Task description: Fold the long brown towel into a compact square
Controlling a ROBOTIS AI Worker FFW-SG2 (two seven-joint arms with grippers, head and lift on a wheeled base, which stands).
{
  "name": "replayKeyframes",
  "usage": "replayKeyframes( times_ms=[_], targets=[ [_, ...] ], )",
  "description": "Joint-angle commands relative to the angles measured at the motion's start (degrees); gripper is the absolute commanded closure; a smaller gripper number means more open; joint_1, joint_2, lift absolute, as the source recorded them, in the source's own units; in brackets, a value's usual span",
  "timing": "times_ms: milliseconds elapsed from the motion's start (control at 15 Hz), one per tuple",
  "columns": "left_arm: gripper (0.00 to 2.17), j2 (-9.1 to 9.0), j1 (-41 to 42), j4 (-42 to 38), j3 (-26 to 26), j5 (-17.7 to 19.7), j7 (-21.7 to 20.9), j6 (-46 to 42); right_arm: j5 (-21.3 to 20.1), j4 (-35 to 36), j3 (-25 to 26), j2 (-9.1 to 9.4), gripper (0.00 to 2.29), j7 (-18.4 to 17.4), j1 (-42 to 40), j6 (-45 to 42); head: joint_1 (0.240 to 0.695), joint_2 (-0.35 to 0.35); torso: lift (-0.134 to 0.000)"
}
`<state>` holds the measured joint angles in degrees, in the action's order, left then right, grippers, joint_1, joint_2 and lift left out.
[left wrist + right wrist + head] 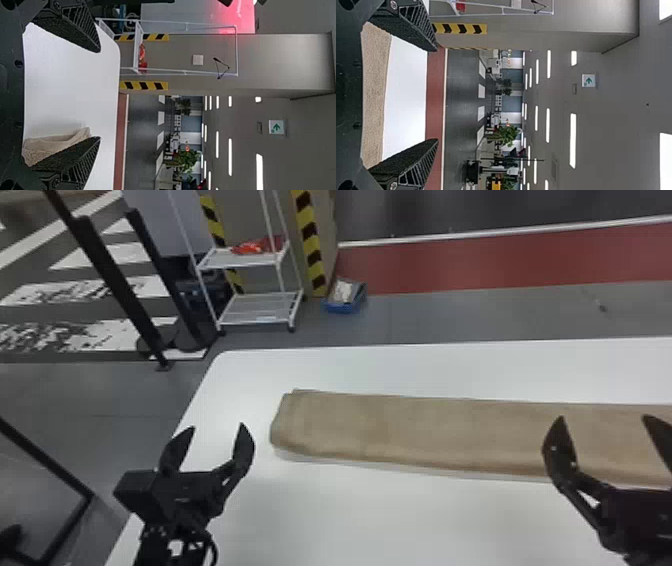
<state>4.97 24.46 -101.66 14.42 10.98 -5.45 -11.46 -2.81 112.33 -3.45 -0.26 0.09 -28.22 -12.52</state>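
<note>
Brown towel flat lengthwise on white table – nothing gripped.
Towel runs from center toward 3 o'clock; left gripper, 8 o'clock, open – right gripper, 4 o'clock, open too.

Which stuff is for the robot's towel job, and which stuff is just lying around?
For the job:
- brown towel, in a long strip
- white table under it
- left gripper and right gripper, both with open jaws

Just around:
- white rack with a red thing on it
- blue box on the floor
- leafy plant far off
</note>
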Motion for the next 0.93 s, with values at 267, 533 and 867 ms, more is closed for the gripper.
replayKeyframes(
  times_ms=[267,533,867],
  targets=[
    [0.1,0.04,-0.1,0.3,-0.1,0.0,0.0,-0.2,-0.1,-0.2,0.0,0.32,0.07,0.0,0.0,0.0,0.695,0.229,-0.125],
    [0.1,0.13,-0.2,0.6,-0.2,0.0,0.0,-0.4,-0.2,-0.4,0.0,0.32,0.07,0.0,0.0,0.0,0.695,0.23,-0.125],
    [0.1,0.22,-0.4,0.8,-0.4,0.0,-0.1,-0.4,-0.2,-0.5,0.0,0.32,0.07,0.0,0.0,0.0,0.695,0.229,-0.125]
  ],
)
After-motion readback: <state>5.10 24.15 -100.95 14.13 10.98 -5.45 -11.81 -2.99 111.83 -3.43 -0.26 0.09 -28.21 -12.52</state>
